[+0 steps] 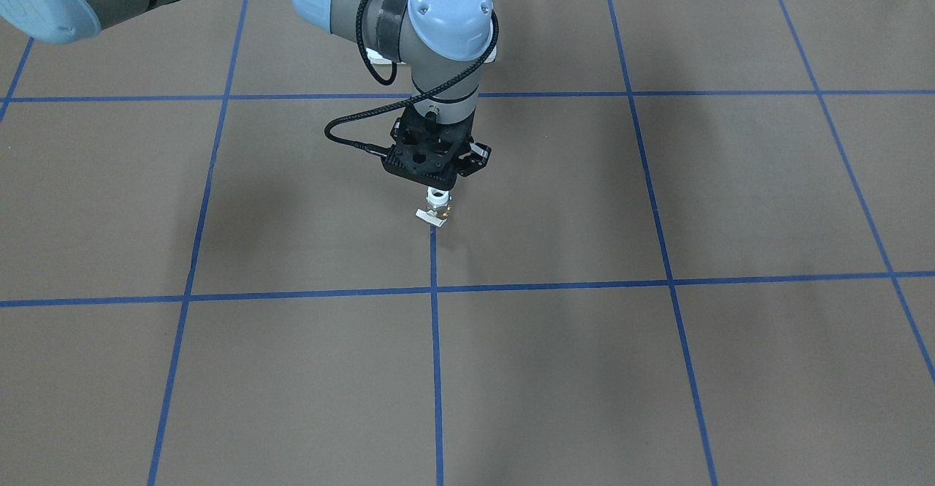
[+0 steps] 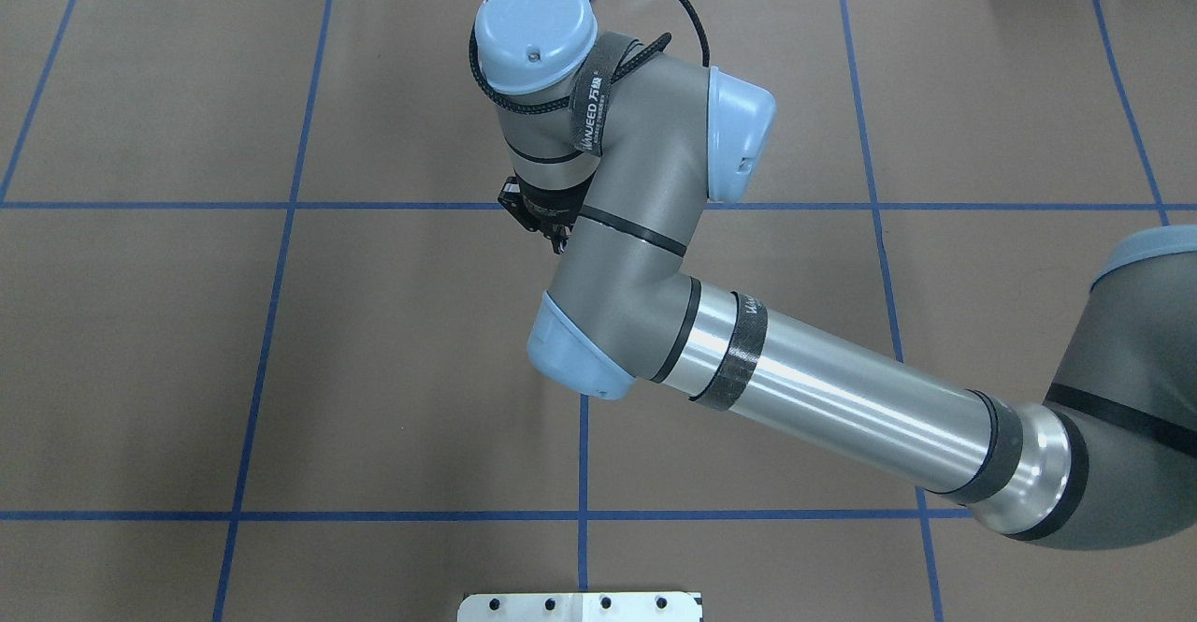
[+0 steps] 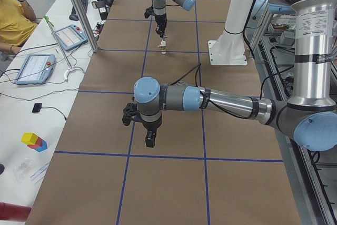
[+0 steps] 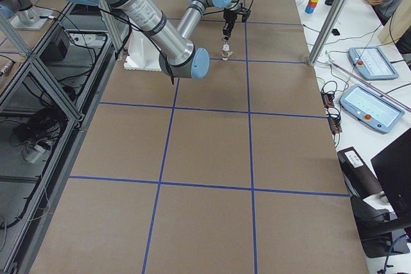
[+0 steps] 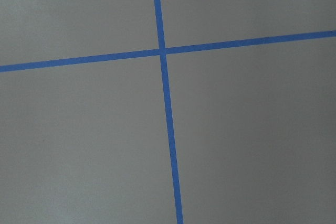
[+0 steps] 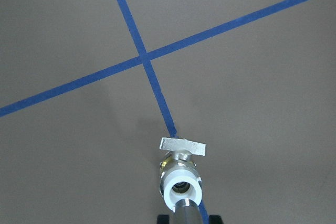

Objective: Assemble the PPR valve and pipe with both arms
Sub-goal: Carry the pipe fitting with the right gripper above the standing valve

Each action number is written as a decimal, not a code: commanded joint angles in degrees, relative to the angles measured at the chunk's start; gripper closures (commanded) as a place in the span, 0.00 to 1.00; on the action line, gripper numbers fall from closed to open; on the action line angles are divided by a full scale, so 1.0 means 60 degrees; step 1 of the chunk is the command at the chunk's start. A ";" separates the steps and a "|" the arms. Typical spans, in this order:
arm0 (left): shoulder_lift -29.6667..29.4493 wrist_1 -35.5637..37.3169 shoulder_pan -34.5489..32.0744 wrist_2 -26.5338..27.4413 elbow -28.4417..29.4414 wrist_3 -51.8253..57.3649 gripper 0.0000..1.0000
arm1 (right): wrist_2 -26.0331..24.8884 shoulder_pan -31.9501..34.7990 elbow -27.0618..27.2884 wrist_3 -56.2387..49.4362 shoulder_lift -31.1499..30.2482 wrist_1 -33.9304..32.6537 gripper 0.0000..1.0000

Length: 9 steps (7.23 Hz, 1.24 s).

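Observation:
The PPR valve (image 1: 437, 207) stands upright on a blue tape line, white collar up and flat tab at its base. It also shows in the right wrist view (image 6: 180, 179). My right gripper (image 1: 437, 188) hangs straight above it, shut on the silver pipe (image 6: 186, 212). The pipe's lower end is still above the collar's opening; it is not inside. In the overhead view the arm hides the valve and the pipe. My left gripper (image 3: 151, 139) hangs over bare table, far from the valve; I cannot tell whether it is open or shut.
The brown table carries a grid of blue tape (image 5: 163, 51). A white pedestal (image 3: 227, 51) stands next to the valve's square. A white plate (image 2: 580, 606) lies at the table's near edge. Tablets (image 3: 32, 68) and an operator are at the side bench.

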 commanded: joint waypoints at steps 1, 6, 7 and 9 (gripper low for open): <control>0.0000 0.0000 -0.0006 0.0000 -0.0040 -0.0011 0.00 | -0.0099 -0.0009 -0.0039 0.0018 -0.0112 0.0529 1.00; 0.0000 0.0000 -0.0006 0.0000 -0.0054 -0.0011 0.00 | -0.0099 -0.0052 -0.0068 0.0003 -0.0230 0.0546 1.00; 0.0000 0.0000 -0.0006 0.0000 -0.0054 -0.0011 0.00 | -0.0099 -0.0081 -0.0068 0.0003 -0.0230 0.0561 1.00; 0.0000 0.0000 -0.0006 0.0000 -0.0054 -0.0011 0.00 | -0.0099 -0.0111 -0.0068 0.0003 -0.0259 0.0546 1.00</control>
